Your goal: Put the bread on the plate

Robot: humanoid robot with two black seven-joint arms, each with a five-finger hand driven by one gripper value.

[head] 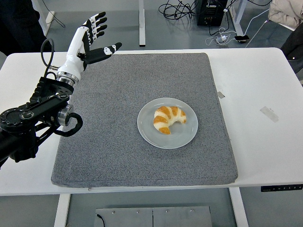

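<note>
Left hand point(91, 40), fingers spread, gripping nothing, is hovering w/ golden curved croissant point(168, 119) lying well apart, down-right of it, on round grey plate point(147, 133); placement apparently done.

light: bright, even, from above | shadows: soft and faint under the round white plate point(167, 124) on the grey felt mat point(118, 151) | glare: none on the white table point(265, 142) | focus: sharp everywhere, no motion blur | edges: slight bending
</note>
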